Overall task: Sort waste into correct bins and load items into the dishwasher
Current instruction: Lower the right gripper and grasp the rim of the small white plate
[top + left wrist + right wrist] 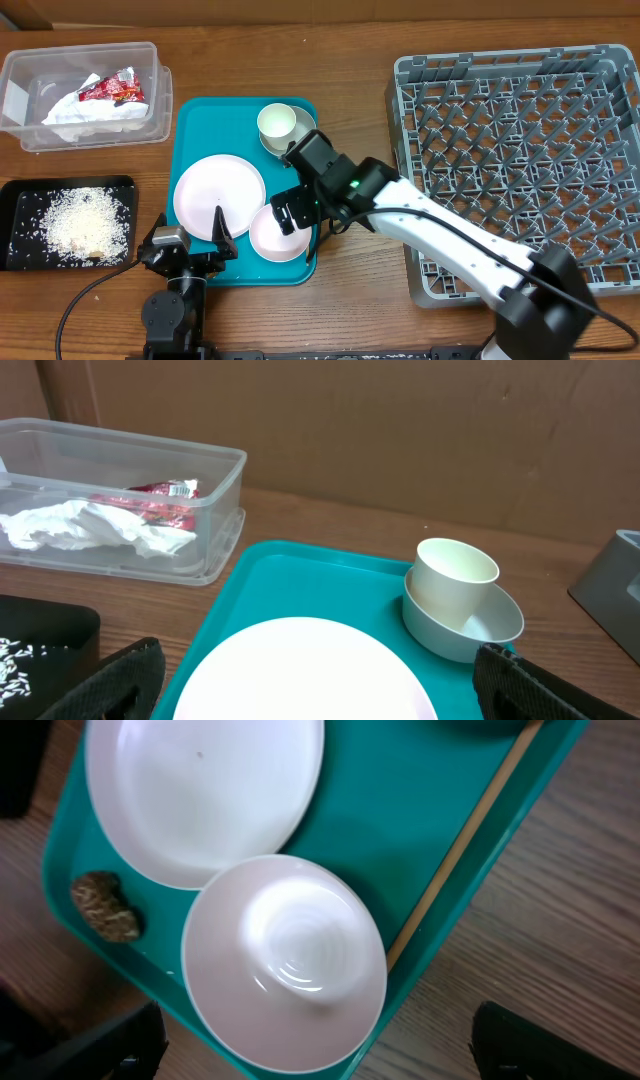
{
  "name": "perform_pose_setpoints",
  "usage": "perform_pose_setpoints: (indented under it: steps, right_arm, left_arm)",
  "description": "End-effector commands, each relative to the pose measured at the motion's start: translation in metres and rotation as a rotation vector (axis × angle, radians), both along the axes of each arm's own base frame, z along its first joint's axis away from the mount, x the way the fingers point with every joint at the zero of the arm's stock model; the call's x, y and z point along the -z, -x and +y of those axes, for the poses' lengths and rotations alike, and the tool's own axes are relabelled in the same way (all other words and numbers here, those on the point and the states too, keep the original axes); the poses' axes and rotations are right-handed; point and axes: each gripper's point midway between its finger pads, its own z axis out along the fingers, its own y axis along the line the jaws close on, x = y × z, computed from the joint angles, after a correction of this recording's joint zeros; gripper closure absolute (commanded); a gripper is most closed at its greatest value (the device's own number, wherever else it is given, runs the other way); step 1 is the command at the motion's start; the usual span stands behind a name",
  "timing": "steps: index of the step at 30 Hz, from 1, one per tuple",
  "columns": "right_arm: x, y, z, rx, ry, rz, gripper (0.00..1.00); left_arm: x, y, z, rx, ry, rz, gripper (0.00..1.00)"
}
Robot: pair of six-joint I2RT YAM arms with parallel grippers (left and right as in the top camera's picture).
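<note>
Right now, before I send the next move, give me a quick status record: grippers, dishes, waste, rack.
left gripper: open, holding nothing, at teal tray's near edge
right gripper: open, above small bowl
on teal tray: large plate, small bowl, cup inside another bowl, brown food piece, wooden stick
clear tub: napkins, red wrapper
black tray: rice
dish rack: no dishes visible

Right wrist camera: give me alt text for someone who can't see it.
The open right gripper hovers over a small bowl that overlaps a large plate's edge on a teal tray. A brown food piece lies beside the plate and bowl, and a thin wooden stick rests along the tray's opposite rim.
</note>
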Motion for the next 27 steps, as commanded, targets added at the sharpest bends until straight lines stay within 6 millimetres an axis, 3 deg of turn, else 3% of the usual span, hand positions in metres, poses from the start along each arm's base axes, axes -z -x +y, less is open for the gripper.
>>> perform_pose_setpoints:
  steps: [1, 5, 8, 18, 27]
  right_arm:
    - [0.009, -0.002, 0.009, -0.007, -0.001, 0.026, 0.00]
    - [0.024, -0.002, 0.008, -0.005, 0.026, 0.049, 0.00]
    - [0.030, -0.001, 0.008, 0.026, 0.032, 0.072, 0.13]
    - [0.065, 0.001, 0.006, 0.094, 0.083, 0.153, 0.30]
    - [0.067, 0.000, 0.007, 0.117, 0.078, 0.159, 0.39]
  left_arm:
    - [-0.001, 0.000, 0.001, -0.006, -0.023, -0.007, 0.00]
    - [-0.001, 0.000, 0.001, -0.007, -0.023, -0.007, 0.00]
    - [-0.001, 0.000, 0.001, -0.006, -0.023, -0.007, 0.00]
    - [-0.001, 0.000, 0.001, -0.006, -0.023, -0.007, 0.00]
    - [-0.001, 0.000, 0.001, -0.006, -0.023, -0.007, 0.00]
